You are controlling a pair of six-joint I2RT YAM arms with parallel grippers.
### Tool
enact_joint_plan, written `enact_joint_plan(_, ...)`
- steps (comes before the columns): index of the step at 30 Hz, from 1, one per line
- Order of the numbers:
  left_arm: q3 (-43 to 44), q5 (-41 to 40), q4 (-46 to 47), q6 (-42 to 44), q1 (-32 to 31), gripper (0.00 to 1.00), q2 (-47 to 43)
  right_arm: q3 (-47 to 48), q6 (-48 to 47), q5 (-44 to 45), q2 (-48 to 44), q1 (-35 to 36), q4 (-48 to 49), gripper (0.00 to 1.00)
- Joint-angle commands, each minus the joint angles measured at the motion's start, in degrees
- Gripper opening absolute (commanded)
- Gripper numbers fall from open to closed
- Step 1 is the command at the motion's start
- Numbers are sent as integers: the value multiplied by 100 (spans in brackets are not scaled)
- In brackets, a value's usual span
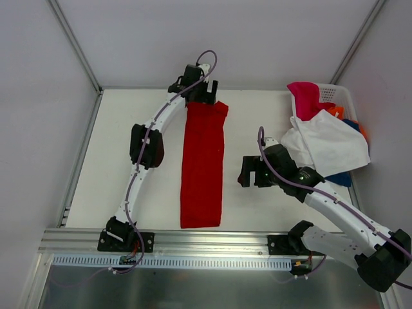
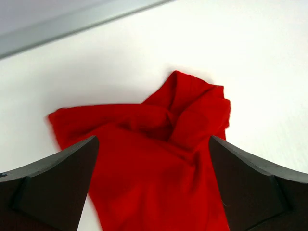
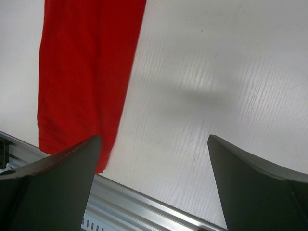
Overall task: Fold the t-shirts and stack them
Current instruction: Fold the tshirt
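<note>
A bright red t-shirt (image 1: 203,164) lies folded into a long narrow strip down the middle of the table. My left gripper (image 1: 201,95) hovers open over its far end, where the cloth (image 2: 159,159) is bunched; nothing is held. My right gripper (image 1: 245,172) is open and empty, just right of the strip's near half; the strip's near end shows in the right wrist view (image 3: 86,72). A white t-shirt (image 1: 328,145) drapes over the basket's front, with magenta (image 1: 308,96), orange (image 1: 336,112) and blue (image 1: 341,177) cloth around it.
A white perforated basket (image 1: 335,95) stands at the back right corner. A metal rail (image 1: 206,239) runs along the table's near edge. Enclosure walls and posts ring the table (image 1: 129,148).
</note>
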Motion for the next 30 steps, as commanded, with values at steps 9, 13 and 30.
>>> enact_joint_plan(9, -6090, -2033, 245, -1512, -1437, 98, -6441, 173, 266, 261, -237, 83, 59, 98)
enact_joint_plan(13, -8101, -2535, -88, -3011, -2404, 92, -7717, -284, 1127, 873, -448, 468, -132, 95)
enact_joint_plan(30, -10696, -3660, -2251, -7822, -6430, 87, -8536, -574, 4996, 3567, 1361, 4513, -418, 95)
